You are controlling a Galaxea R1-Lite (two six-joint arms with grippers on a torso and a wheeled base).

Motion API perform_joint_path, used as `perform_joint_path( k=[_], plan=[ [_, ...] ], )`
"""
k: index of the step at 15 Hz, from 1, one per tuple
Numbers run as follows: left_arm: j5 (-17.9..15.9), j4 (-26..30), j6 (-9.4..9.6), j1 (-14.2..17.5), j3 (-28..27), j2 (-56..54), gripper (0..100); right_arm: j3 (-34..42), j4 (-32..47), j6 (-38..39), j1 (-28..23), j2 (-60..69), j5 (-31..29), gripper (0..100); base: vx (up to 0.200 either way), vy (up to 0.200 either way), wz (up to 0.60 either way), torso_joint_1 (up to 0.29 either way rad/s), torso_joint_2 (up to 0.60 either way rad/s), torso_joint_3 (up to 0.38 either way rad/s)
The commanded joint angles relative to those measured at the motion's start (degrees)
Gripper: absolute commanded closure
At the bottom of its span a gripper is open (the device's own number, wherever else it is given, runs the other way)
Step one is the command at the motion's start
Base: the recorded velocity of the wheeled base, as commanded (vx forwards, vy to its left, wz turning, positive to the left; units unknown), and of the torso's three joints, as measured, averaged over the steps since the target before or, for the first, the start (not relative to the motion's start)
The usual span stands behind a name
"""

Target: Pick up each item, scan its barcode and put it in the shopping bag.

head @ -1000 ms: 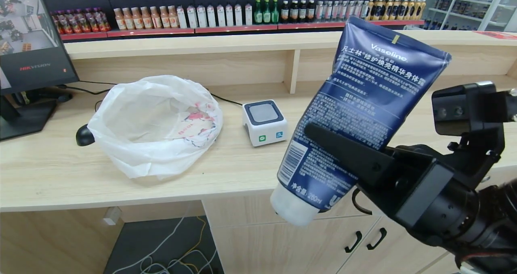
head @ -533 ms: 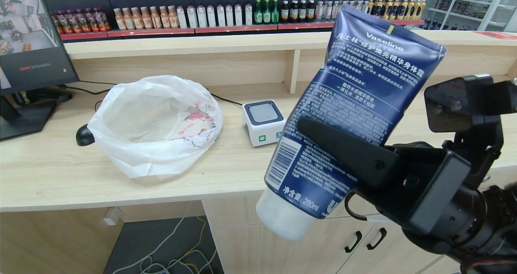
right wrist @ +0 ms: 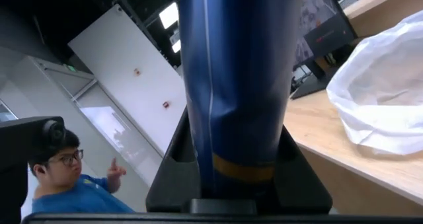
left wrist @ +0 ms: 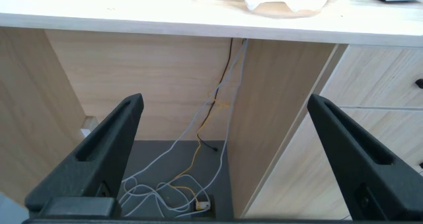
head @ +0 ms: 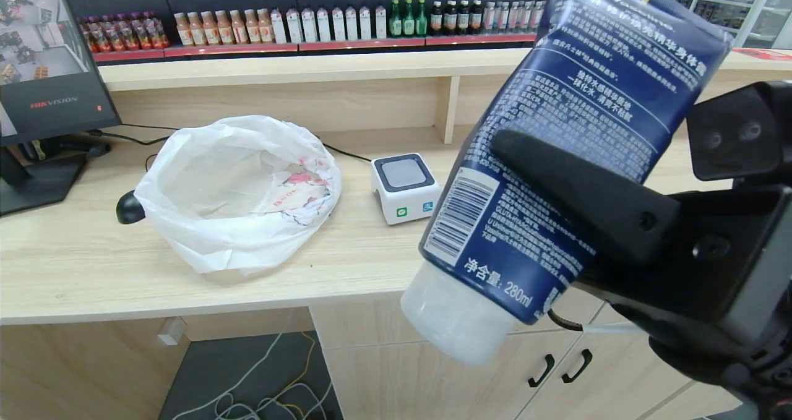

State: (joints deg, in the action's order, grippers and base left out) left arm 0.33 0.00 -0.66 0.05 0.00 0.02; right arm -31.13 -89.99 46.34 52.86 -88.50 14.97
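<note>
wood-look counter [head: 93,265] in a shop, with a long shelf of bottles [head: 371,21] behind it. your right gripper [head: 557,172] has its 2 fingers clamped on the blue lotion tube [head: 594,98], up in the air close to the head camera, right of the scanner [head: 405,188] and not touching it. tube's tilted, white cap [head: 451,321] down, barcode [head: 461,213] facing the head camera. white shopping bag [head: 238,191] sits open on the counter just left of the scanner, with a black mouse [head: 129,208] and a monitor [head: 49,55] further left. your left gripper [left wrist: 225,115] hangs below the counter edge, fingers spread wide with nothing between them, loose cables [left wrist: 198,151] on the floor behind it.
</note>
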Motion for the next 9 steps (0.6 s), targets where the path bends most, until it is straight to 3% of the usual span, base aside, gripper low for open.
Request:
perform_joint_path(
  k=[1, 9],
  plan=[
    [0.0, 0.0, -0.04, 0.0, 0.0, 0.0, 0, -0.1, 0.0, 0.3, 0.0, 1.2, 0.0, 100, 0.000, 0.000, 0.00, 0.000, 0.00, 0.000],
    [0.0, 0.0, -0.04, 0.0, 0.0, 0.0, 0, 1.0, 0.0, 1.1, 0.0, 1.8, 0.1, 100, 0.000, 0.000, 0.00, 0.000, 0.00, 0.000]
  ],
)
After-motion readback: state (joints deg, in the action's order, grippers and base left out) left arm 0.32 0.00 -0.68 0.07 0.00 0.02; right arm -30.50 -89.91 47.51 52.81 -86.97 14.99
